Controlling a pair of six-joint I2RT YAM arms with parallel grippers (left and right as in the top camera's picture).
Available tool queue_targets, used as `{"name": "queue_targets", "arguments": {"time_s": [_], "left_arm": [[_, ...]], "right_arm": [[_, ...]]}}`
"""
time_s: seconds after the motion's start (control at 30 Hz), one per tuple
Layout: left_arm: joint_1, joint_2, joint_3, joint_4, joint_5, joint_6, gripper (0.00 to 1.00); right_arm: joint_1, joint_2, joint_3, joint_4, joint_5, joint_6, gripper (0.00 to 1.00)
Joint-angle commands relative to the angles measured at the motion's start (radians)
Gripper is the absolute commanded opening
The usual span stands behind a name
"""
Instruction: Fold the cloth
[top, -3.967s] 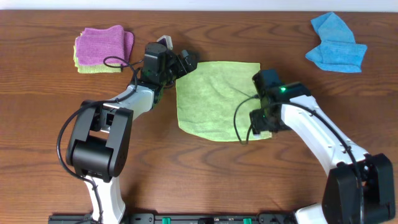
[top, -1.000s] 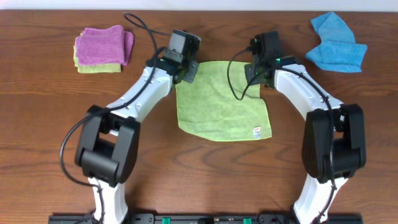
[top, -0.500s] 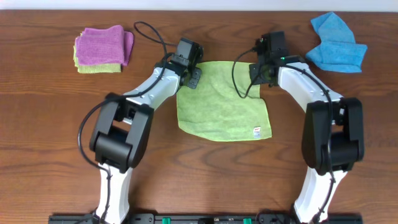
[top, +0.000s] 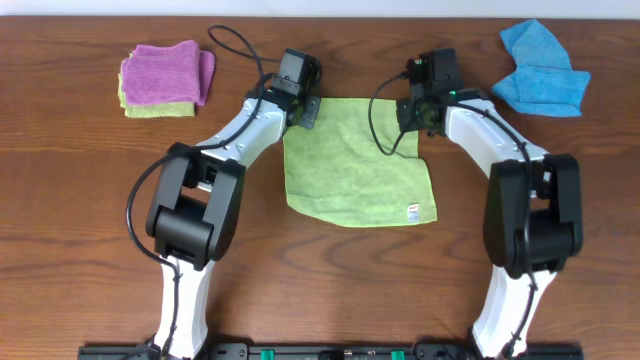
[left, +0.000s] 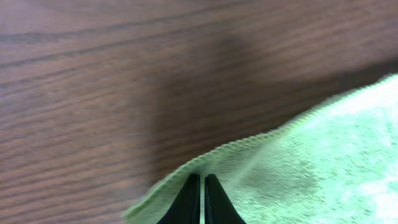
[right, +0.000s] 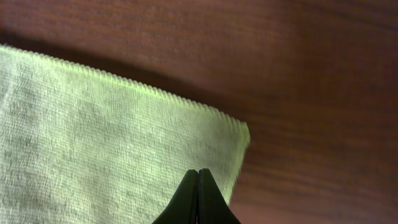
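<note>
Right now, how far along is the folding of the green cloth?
Done: the cloth lies spread flat, unfolded, tag at its near right corner. In hand: the left gripper and right gripper are shut at the two far corners; whether they have pinched fabric is unclear. Left: lifting that far edge, bringing it over to the near edge, and any further folds.

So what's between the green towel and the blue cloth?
Overhead view: beside the lime-green microfiber towel comes the white right arm, then bare wooden table, then the bright blue cloth.
</note>
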Motion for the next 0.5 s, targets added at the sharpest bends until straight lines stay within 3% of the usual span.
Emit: {"name": "queue_targets", "arguments": {"time_s": [0.0,0.47], "left_arm": [[0.014,0.010,0.019,0.011,-0.020,-0.008,0.06],[0.021,0.072,0.051,0.014,0.032,-0.033,0.06]], "right_arm": [[0.018,0.038,0.036,-0.003,-0.019,-0.010,0.02],[0.024,0.054,0.050,-0.009,-0.018,-0.008,0.02]]}}
